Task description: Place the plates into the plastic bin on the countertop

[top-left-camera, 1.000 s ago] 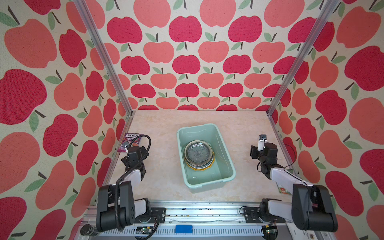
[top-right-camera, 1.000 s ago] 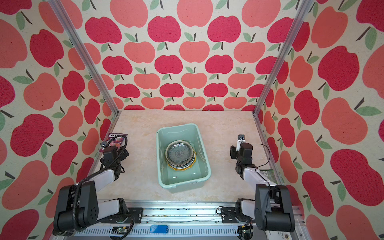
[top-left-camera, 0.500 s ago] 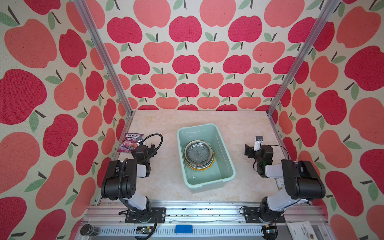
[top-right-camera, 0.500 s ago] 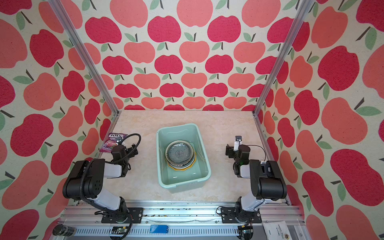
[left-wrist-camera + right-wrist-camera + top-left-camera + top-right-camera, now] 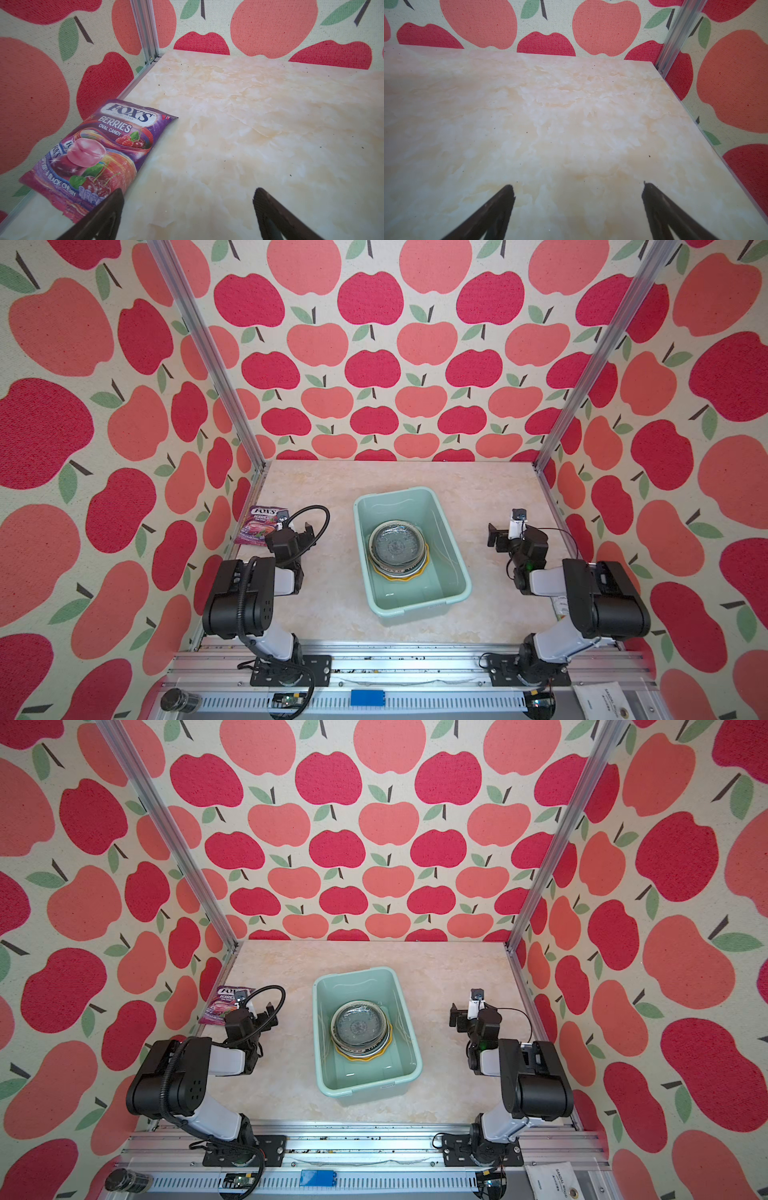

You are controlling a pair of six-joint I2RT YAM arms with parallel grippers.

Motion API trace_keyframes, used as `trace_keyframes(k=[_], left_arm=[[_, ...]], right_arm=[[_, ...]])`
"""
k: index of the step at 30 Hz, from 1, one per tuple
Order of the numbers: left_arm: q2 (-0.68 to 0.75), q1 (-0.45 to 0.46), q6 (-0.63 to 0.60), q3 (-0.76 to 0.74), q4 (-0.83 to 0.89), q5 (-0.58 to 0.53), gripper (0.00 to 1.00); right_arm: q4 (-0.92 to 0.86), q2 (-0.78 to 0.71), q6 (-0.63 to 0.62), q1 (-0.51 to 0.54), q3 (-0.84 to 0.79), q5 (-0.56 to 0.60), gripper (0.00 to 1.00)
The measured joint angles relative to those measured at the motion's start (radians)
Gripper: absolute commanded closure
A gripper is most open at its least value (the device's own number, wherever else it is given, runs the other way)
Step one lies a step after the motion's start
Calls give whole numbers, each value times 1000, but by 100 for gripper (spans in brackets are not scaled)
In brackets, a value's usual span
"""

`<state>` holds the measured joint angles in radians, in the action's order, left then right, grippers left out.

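A stack of plates (image 5: 397, 549), greyish on top and yellow scalloped at the bottom, sat inside the mint bin (image 5: 453, 568) at the middle of the countertop (image 5: 332, 597). The left gripper (image 5: 188, 199) at the bin's 9 o'clock and the right gripper (image 5: 578, 193) at 3 o'clock hovered with jaws spread wide, holding nothing. A candy packet (image 5: 99, 153) lay at 10 o'clock by the wall.

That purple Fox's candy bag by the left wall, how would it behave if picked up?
The Fox's candy bag looks like glossy thin film, so probably slippery and floppy, sagging from a pinched edge. Its bulging face suggests loose candies that could shift. Lying flat on the countertop, it shouldn't roll.
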<state>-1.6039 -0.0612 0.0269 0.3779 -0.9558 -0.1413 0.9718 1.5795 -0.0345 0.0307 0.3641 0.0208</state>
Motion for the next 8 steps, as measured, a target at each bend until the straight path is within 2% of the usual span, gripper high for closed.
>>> trace_keyframes(k=[8], left_arm=[[0, 0, 0, 0, -5, 0, 1]], right_arm=[[0, 3, -3, 0, 0, -24, 1]])
